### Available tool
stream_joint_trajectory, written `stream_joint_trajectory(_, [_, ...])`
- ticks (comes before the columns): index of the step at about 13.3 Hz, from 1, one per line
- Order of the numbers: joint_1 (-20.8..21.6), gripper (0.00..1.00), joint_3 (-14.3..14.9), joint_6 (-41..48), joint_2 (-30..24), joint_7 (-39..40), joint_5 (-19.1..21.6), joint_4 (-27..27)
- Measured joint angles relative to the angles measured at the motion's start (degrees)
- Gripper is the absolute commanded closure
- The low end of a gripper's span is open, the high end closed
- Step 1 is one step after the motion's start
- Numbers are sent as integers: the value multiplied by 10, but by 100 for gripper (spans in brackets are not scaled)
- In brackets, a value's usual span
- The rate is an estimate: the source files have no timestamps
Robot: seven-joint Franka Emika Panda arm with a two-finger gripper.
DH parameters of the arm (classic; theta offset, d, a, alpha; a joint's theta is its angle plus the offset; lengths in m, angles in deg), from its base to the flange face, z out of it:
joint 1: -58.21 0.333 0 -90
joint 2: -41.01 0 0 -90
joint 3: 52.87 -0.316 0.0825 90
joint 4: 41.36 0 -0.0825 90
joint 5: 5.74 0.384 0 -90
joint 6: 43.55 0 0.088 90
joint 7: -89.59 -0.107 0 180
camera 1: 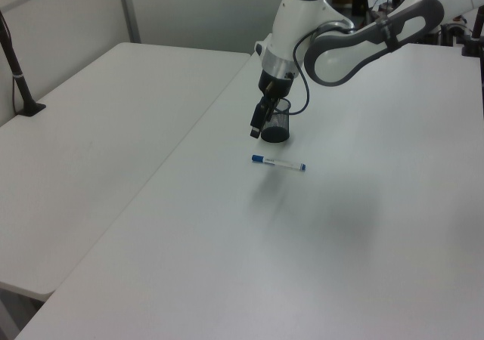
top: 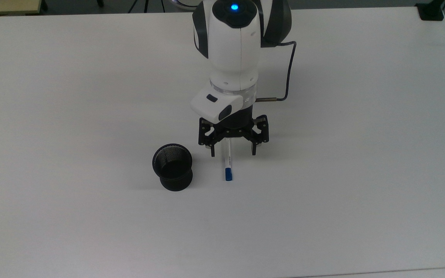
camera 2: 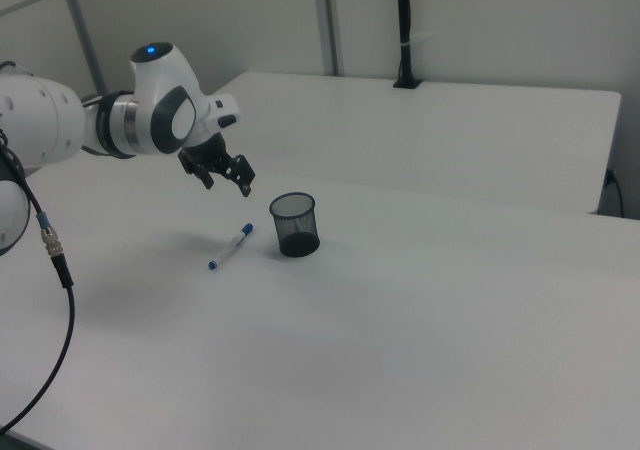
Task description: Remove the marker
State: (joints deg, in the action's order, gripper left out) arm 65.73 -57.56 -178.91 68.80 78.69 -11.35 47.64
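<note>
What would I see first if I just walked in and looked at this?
Probably the big white robot arm with a glowing blue light on top, reaching over the white table. Its black claw hangs open above a slim white marker with a blue cap, which lies flat on the table beside an upright black mesh cup.

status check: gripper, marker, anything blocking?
Gripper open, above the table. Marker flat on the table, outside and beside the mesh cup, not touching it. Nothing in the way.
</note>
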Motion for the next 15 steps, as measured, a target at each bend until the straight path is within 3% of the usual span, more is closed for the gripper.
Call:
stream_joint_trajectory(8, [-30, 0, 5, 296, -146, 4, -2, -3])
stream_joint_trajectory(11, [-54, 0, 6, 413, -215, 76, -3, 4])
stream_joint_trajectory(15, [-89, 0, 7, 433, -270, 101, 23, 32])
